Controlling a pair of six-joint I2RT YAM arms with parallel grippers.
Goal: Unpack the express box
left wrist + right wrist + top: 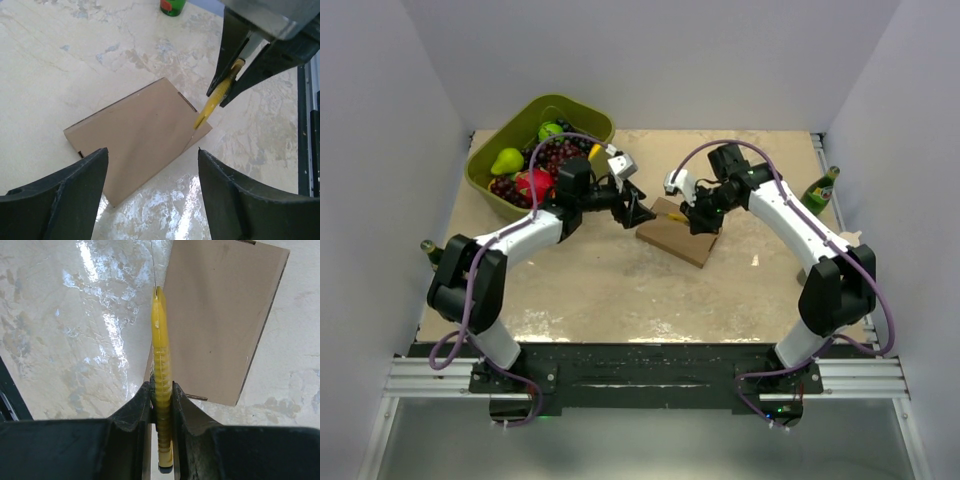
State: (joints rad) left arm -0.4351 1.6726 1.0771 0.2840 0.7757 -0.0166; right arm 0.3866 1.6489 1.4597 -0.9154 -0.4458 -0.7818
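Two robot arms meet over a flat rectangular plain brown cardboard express box (678, 238) on the mottled beige surface (590, 290), and we judge the job to be just before its opening cut.

At far left, an olive-green plastic tub (525, 120) of fruit stands in the back corner, well apart from the work. Next comes the left pincer (638, 208), its black fingers spread wide and holding nothing. It is near the box's left end without touching it, and its own camera looks down between those fingers onto the lid.

The box lies near the middle of the surface, a little right of centre, flat and closed. Over it the right pincer (704, 218) is pressed together on a yellow ribbed plastic box cutter (160, 340). The thin blade tip is in the air above the box, pointing toward the left pincer. As best we can tell it is clear of the cardboard there.

Further right, a green glass bottle (822, 188) sits at the edge of the surface, apart from both arms.

By our reading nothing is unpacked yet: we see no flap raised and no contents showing. What is left, we judge, is to run the blade along the seam, lift the lid with the free pincer and bring out whatever lies inside.
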